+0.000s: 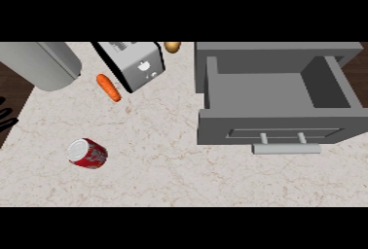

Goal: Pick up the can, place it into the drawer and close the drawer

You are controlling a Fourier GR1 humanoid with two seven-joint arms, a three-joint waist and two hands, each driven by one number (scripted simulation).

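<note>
- Left hand [4, 116]: only a few black fingertips show at the left edge of the head view, beside the counter's edge. Cannot tell whether they are spread or curled.
- Right hand: not seen anywhere in the view.
- Can [87, 153]: red with a silver top, standing upright on the counter [165, 165] at lower left. Nothing touches it. It sits well apart from the fingertips and far from the drawer.
- Drawer [277, 92]: grey, pulled out at the right side of the counter, open top facing up, interior grey with nothing visible in it. Its front panel carries 1 pale bar handle [286, 147] on 2 posts, pointing toward the lower edge.
- Carrot [108, 87]: orange, lying on the counter above the can, just beside the toaster.
- Toaster [133, 63]: silver and black, at the upper middle, angled.
- Grey cylinder [42, 63]: large, at upper left, overhanging the counter's corner.
- Small brownish item [172, 46]: at the top edge between the toaster and the drawer housing; cannot tell what it is.
</note>
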